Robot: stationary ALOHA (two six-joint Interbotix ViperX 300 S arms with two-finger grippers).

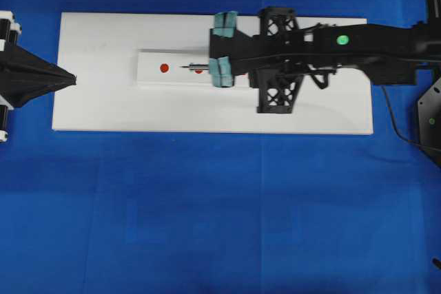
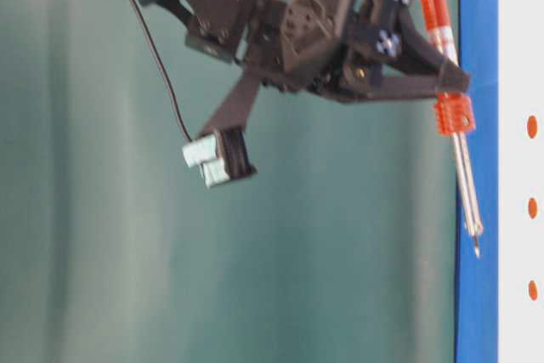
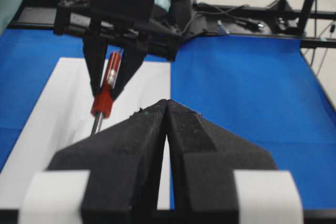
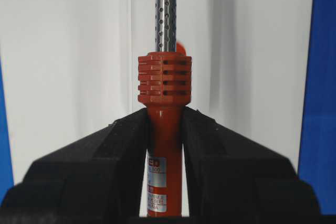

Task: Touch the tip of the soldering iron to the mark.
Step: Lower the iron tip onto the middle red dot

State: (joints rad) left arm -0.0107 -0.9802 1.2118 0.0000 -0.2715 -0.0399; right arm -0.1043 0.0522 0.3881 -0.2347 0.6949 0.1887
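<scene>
From overhead we see the right gripper (image 1: 222,49) reaching from the right over a white board (image 1: 103,101) on the blue table (image 1: 207,225). The iron (image 1: 193,67) pokes out leftward from under it, its tip over a raised white strip (image 1: 148,77), between a red mark (image 1: 164,68) and a second red dot partly hidden by the shaft. How high the tip is, this view cannot tell us. The left gripper (image 1: 69,79) sits at the board's left edge, its jaws meeting in a point with nothing between them.

The table-level view, which appears turned sideways, adds the gap: the iron's (image 2: 455,116) tip stands apart from the white surface carrying the red dots (image 2: 532,207).

From the left wrist we look along the left gripper's (image 3: 167,106) own fingers, pressed together and empty, towards the right gripper (image 3: 108,80) clamping the iron's (image 3: 105,98) red handle, shaft slanting down to the board.

The right wrist view alone shows the grip close up: the two black fingers (image 4: 105,161) close on the iron's (image 4: 164,108) handle just behind its ribbed collar, and a red mark peeks out behind the shaft.
</scene>
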